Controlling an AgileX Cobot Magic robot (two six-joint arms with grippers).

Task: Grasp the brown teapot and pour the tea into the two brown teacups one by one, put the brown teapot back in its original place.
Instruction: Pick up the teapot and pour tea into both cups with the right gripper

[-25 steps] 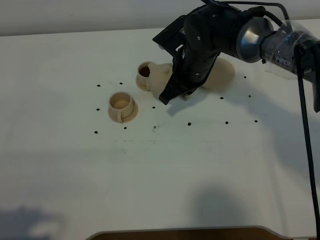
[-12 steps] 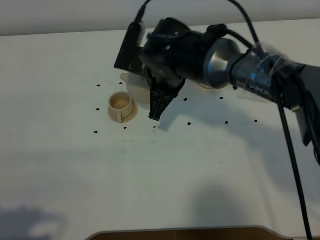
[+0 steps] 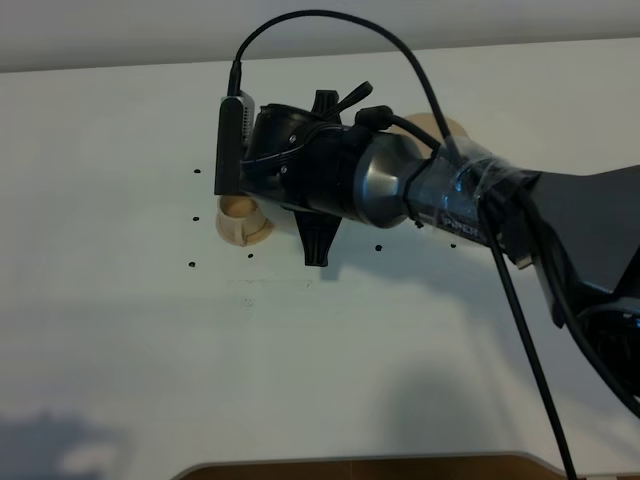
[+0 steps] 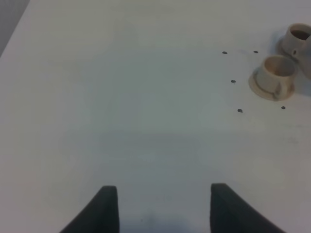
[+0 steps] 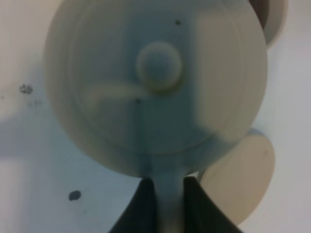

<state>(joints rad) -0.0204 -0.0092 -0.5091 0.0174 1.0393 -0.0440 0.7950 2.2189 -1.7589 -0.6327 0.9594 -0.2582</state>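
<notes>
The right claw (image 5: 168, 194) is shut tight on the loop handle (image 5: 167, 216), one jaw on either side. The teapot (image 5: 155, 87) hangs with its lid facing up, apparently lifted clear of the bench (image 5: 29, 160). That looks like a level carrying hold, not yet tipped to pour. The far cup (image 4: 297, 39) already shows dark tea, while the near cup (image 4: 274, 77) looks empty, so the pot is probably held here for the second pour. Its round saucer (image 3: 447, 128) lies bare behind the arm, ready for the pot's return. The left claw (image 4: 163, 208) stands wide and empty over bare bench, well apart from both cups.
</notes>
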